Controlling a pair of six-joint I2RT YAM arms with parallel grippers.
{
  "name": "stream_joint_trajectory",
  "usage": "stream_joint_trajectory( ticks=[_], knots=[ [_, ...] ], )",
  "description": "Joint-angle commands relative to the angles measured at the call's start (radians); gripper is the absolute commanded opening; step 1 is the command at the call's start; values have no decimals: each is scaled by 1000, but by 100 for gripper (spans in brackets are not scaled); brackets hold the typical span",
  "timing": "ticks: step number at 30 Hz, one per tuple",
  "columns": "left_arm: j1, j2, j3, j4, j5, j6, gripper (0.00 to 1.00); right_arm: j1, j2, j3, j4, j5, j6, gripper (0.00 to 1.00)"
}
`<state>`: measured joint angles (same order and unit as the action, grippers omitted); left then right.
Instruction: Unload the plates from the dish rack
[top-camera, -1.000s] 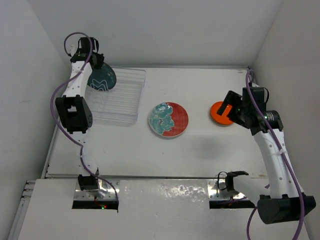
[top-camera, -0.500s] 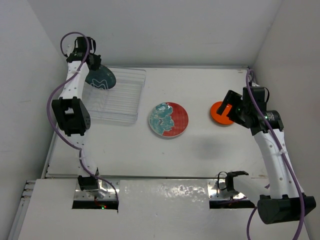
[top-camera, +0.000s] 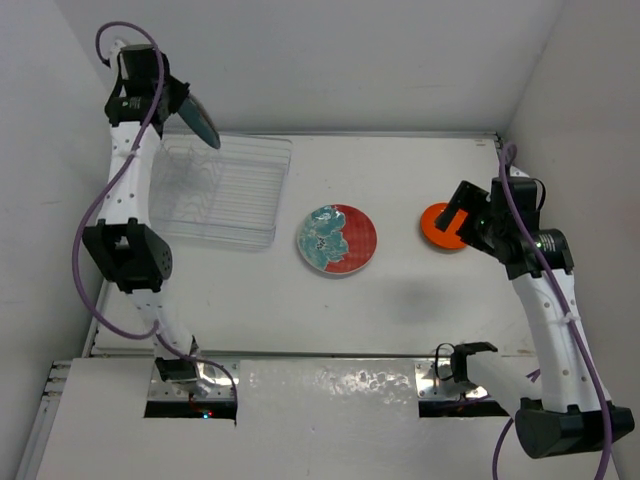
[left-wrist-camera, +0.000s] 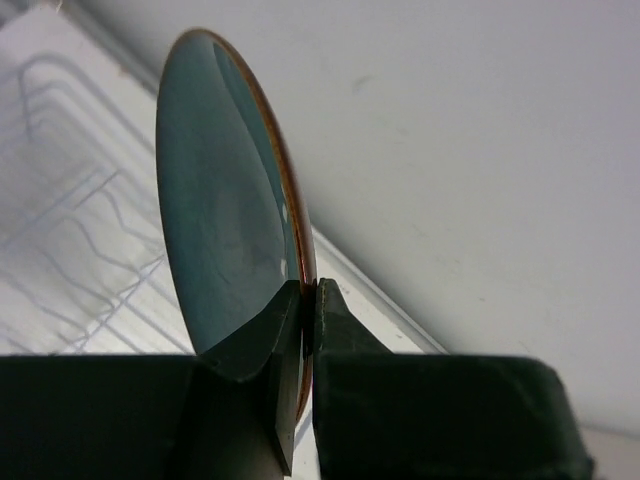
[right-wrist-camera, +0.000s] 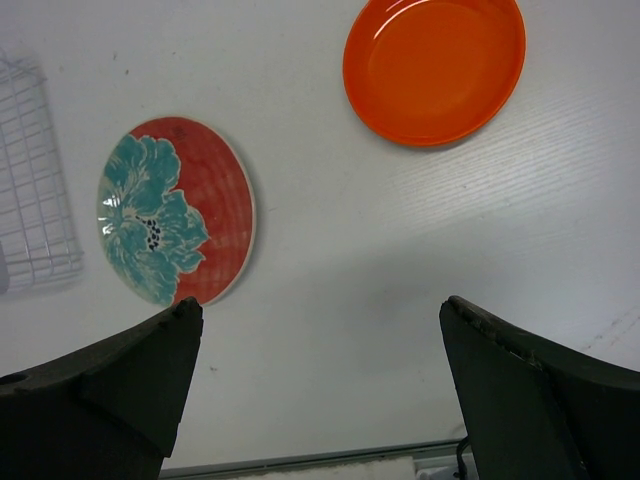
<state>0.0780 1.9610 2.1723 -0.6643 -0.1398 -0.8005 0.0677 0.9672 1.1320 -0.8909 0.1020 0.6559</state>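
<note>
Right now the left pincer (left-wrist-camera: 308, 292) is clamped on the rim of the dark teal plate (left-wrist-camera: 225, 200), holding it on edge, high above the back of the dish rack (top-camera: 225, 195). The right pincer (right-wrist-camera: 320, 305) gapes wide with nothing in it, above the counter (top-camera: 400, 300) near the orange plate (top-camera: 440, 226). The red and teal plate (top-camera: 337, 240) lies flat mid-counter. The hold is only a thin pinch at the rim, so I judge a fast swing could make the plate pivot, slip and drop onto the rack, or clip the back wall (top-camera: 350, 60)
</note>
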Motion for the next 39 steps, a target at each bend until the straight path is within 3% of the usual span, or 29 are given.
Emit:
stream_joint_trajectory(
  ticks=[1, 4, 8, 14, 18, 25, 34, 39],
  knots=[
    [-4, -195, -37, 313, 78, 162, 0, 1, -18, 28, 17, 18, 10, 99],
    [-29, -260, -80, 385, 161, 274, 0, 1, -18, 48, -2, 42, 1, 99],
    [-179, -277, -54, 388, 210, 486, 0, 0, -12, 95, -42, 108, 2, 99],
    [-625, -248, -46, 281, -82, 851, 0, 0, -8, 267, -164, 234, 42, 99],
    [-763, -228, -94, 284, -190, 937, 0, 0, -18, 394, -247, 359, 21, 99],
    [-980, -183, -195, 314, -309, 1052, 0, 0, -22, 560, -319, 407, 1, 99],
    [-1070, -208, -469, 451, -438, 1159, 0, 0, -33, 575, -338, 409, -1, 99],
    [-1075, -218, -511, 469, -442, 1164, 0, 0, -36, 572, -330, 404, -7, 99]
  ],
)
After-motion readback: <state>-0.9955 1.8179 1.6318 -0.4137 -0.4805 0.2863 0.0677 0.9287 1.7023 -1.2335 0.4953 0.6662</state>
